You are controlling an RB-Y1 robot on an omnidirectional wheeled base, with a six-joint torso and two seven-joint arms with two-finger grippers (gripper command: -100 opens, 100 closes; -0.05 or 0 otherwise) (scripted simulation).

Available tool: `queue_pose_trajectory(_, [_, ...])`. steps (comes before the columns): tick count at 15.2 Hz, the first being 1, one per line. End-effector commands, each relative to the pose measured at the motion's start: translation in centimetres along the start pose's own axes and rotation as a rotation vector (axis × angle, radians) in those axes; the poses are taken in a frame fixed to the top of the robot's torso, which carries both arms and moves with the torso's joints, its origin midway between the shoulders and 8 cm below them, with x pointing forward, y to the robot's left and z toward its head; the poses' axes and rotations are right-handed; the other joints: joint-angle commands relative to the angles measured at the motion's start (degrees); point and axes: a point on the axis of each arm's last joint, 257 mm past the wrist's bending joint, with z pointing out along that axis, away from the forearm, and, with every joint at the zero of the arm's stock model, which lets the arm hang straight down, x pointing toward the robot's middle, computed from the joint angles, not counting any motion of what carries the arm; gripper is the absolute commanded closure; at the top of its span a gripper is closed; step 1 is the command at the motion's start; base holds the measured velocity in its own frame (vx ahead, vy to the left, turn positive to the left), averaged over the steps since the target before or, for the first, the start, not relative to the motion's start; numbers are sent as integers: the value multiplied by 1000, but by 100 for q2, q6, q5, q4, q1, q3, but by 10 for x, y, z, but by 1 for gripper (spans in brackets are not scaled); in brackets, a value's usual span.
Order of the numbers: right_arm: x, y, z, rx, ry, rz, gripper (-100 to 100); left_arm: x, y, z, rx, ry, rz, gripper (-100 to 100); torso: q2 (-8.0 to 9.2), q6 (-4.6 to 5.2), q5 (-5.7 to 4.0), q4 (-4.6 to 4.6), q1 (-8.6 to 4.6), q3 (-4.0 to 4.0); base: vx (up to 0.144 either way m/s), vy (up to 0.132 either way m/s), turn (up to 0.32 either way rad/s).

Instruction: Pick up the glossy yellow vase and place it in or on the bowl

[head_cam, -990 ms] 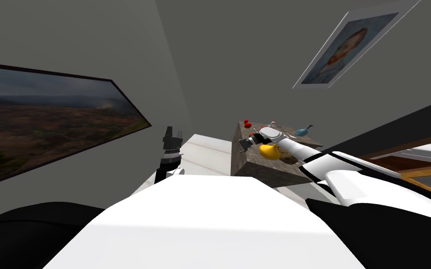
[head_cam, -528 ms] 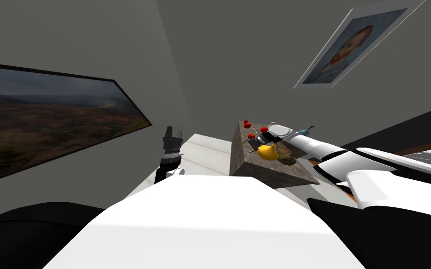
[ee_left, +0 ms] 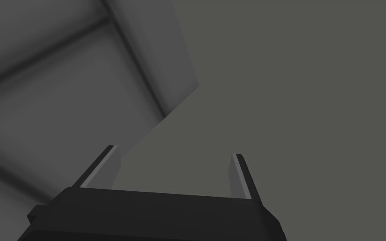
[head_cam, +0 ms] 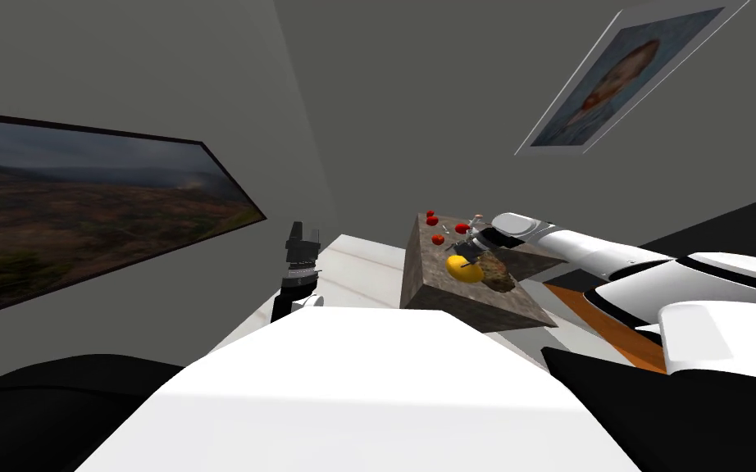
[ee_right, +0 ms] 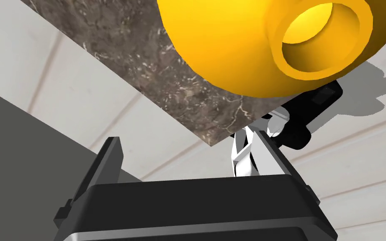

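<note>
The right gripper (ee_right: 188, 140), jaws wide and empty, was poised near the yellow vase (ee_right: 230, 46) on the marble table (ee_right: 146, 54); the vase lay ungrasped just beside a mottled brown thing (head_cam: 497, 274), perhaps the bowl; grasping, lifting and placing were all left to do; the left gripper (ee_left: 174, 151) hung open, idle.

No readable text, label or number anywhere (the wall pictures carry none either).

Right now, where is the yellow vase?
The vase sits on the marble table, right of centre in the head view, just left of the bowl; the right wrist view shows it just beyond the open right hand.
</note>
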Motion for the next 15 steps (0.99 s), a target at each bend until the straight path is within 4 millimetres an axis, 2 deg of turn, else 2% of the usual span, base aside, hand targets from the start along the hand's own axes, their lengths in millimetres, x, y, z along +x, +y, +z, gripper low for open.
queue_pose_trajectory(1, [11, 6, -6, -7, 20, 4, -100, 0, 0, 0, 0, 0, 0, 0, 0, 0, 0, 0, 0, 0, -5, -43, 9])
queue_pose_trajectory(2, [28, 17, -18, -22, 63, 15, -100, 0, 0, 0, 0, 0, 0, 0, 0, 0, 1, 0, 7, 0, -3, -48, 23])
queue_pose_trajectory(3, [28, 17, -18, -22, 63, 15, -100, 0, 0, 0, 0, 0, 0, 0, 1, 1, 3, 1, 8, 1, 1, -53, 14])
queue_pose_trajectory(6, [60, 41, -44, -52, 153, 41, -100, 0, 0, 0, 0, 0, 0, 0, -5, 0, 2, 0, 4, -2, 4, -51, 47])
queue_pose_trajectory(9, [60, 40, -41, -52, 146, 38, -100, 0, 0, 0, 0, 0, 0, 0, 2, -1, 6, 1, 25, 2, -7, -7, 23])
queue_pose_trajectory(10, [62, 43, -26, -54, 148, 42, -100, 0, 0, 0, 0, 0, 0, 0, 1, -2, 7, 0, 29, 0, -3, -4, 11])
queue_pose_trajectory(12, [63, 45, -16, -55, 148, 44, -100, 0, 0, 0, 0, 0, 0, 0, -2, -3, 5, -2, 31, -2, -3, -4, 18])
queue_pose_trajectory(13, [63, 45, -22, -56, 146, 44, -100, 0, 0, 0, 0, 0, 0, 0, -3, -4, 5, -2, 31, -3, -1, -1, 11])
queue_pose_trajectory(14, [63, 45, -21, -55, 147, 44, 100, 0, 0, 0, 0, 0, 0, 0, -4, -3, 7, -1, 32, -2, 0, 0, 0])
queue_pose_trajectory(15, [64, 45, -21, -55, 148, 43, 100, 0, 0, 0, 0, 0, 0, 0, -3, -3, 8, -1, 33, -2, 0, 0, 0])
